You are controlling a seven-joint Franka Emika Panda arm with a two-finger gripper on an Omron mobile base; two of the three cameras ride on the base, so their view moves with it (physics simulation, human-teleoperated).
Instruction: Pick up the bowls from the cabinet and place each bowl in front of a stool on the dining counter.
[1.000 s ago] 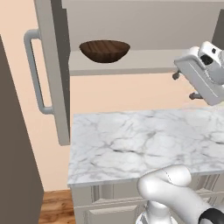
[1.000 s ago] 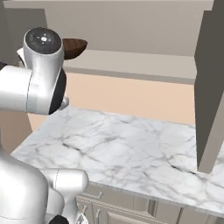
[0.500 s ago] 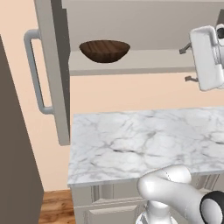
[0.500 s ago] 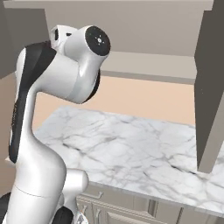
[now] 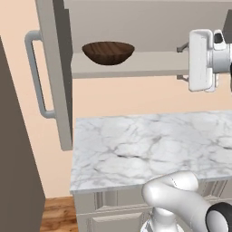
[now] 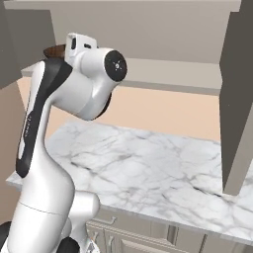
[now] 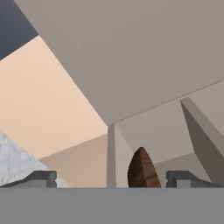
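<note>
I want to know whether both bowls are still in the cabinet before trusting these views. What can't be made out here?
- Second bowl: cannot tell; the left base view has one bowl on the cabinet shelf, whose right end lies behind the hand.
- Right base view: the arm covers most of the bowl.
- Hand view: the bowl is cut off by the bottom edge.
- Gripper: partly behind the hand.

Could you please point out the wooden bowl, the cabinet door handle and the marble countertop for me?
wooden bowl (image 5: pixel 108 52), left base view, middle of its outer wall.
cabinet door handle (image 5: pixel 35 72), left base view, upright part of the grey bar.
marble countertop (image 5: pixel 149 145), left base view, bare middle of the slab.
</note>
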